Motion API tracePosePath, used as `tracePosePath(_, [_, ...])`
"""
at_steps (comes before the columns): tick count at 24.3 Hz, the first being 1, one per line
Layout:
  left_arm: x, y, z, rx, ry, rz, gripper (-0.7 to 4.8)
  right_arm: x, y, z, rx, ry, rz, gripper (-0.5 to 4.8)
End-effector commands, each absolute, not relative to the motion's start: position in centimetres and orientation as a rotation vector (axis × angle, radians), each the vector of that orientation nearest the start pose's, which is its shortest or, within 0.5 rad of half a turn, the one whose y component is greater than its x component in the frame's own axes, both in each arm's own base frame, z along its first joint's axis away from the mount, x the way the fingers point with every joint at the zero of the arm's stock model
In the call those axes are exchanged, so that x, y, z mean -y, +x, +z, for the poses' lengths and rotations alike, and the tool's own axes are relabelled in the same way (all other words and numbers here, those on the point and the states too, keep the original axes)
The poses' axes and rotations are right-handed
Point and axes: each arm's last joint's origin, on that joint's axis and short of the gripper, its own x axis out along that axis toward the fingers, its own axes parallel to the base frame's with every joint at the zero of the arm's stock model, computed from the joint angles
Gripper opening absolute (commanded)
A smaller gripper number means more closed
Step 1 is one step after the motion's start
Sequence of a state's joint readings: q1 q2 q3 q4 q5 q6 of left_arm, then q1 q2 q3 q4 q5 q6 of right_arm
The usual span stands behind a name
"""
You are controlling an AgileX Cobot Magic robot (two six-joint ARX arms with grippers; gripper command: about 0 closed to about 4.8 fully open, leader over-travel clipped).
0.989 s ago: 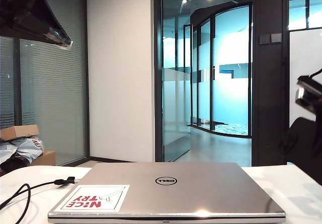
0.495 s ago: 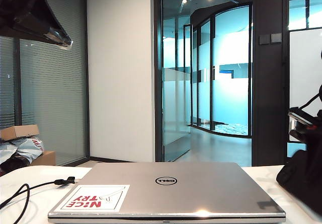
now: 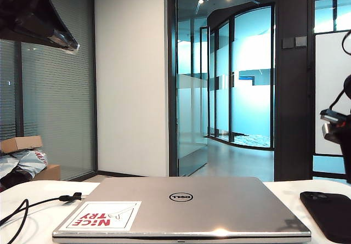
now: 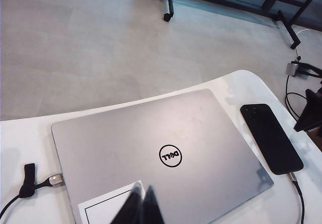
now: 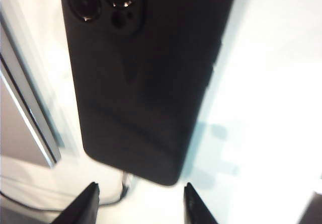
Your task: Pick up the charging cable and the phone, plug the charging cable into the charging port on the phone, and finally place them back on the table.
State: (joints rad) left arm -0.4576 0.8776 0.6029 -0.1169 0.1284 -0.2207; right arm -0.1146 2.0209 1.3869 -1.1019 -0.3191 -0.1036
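Observation:
The black phone (image 4: 271, 138) lies flat on the white table (image 4: 30, 133), camera bump up, just right of the laptop; in the exterior view the phone (image 3: 329, 214) is at the bottom right. The charging cable's plug (image 5: 126, 179) sits at the phone's lower end, seemingly in its port. The black cord (image 4: 302, 206) runs off from there, and another cord end (image 4: 50, 180), silvery-tipped with a black tie, lies left of the laptop. My right gripper (image 5: 140, 191) hangs open just above the phone's lower end, holding nothing. My left gripper (image 4: 143, 206) is shut and empty, high over the laptop.
A closed silver Dell laptop (image 3: 181, 205) with a white sticker (image 3: 101, 215) fills the middle of the table. My right arm (image 3: 335, 124) stands at the right edge. The table's rounded far corner (image 4: 246, 78) is near the phone. Boxes and bags (image 3: 22, 159) lie on the floor beyond.
My right gripper came down at the right, opened and let go of the phone, which now lies on the table. The arm is still low over it. The left arm has not moved.

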Motion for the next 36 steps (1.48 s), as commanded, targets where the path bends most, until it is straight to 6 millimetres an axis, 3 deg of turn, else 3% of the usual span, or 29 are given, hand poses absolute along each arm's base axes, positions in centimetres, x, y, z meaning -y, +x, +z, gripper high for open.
tracePosePath(1, [8.8,17.1,26.5,-0.442,-0.145,-0.537,-0.06,3.1,34.3,17.1,-1.708,0.293,0.224,1.90])
tracePosePath(4, [8.7,16.8,26.5,-0.456,-0.142,-0.535,-0.06,2.9,33.1,20.0,-1.682,0.289,0.219,0.35])
tracePosePath(6, [8.4,16.3,26.8,-0.444,-0.144,-0.536,-0.06,2.8,31.9,22.3,-1.650,0.283,0.220,-0.05])
tracePosePath(9, [7.9,15.2,27.5,-0.416,-0.149,-0.540,-0.06,2.5,29.8,25.7,-1.573,0.263,0.222,-0.05])
tracePosePath(12, [7.2,13.7,28.2,-0.380,-0.132,-0.549,-0.06,2.2,26.5,30.0,-1.324,0.201,0.226,-0.05])
tracePosePath(17, [6.7,12.8,28.3,-0.374,-0.103,-0.554,-0.06,1.6,21.7,33.5,-0.913,0.097,0.227,-0.05])
tracePosePath(22, [6.8,12.9,27.0,-0.391,-0.064,-0.558,-0.06,1.4,20.0,33.1,-0.867,0.096,0.238,-0.05])
tracePosePath(24, [6.7,12.9,25.3,-0.421,-0.059,-0.555,-0.06,1.3,19.3,31.7,-0.786,0.074,0.231,-0.05])
tracePosePath(29, [6.8,12.9,23.5,-0.404,-0.061,-0.557,-0.06,1.2,18.5,28.7,-0.657,0.047,0.228,-0.03])
tracePosePath(36, [6.8,13.1,21.1,-0.319,-0.076,-0.565,-0.06,1.1,17.9,25.7,-0.722,0.061,0.230,0.00])
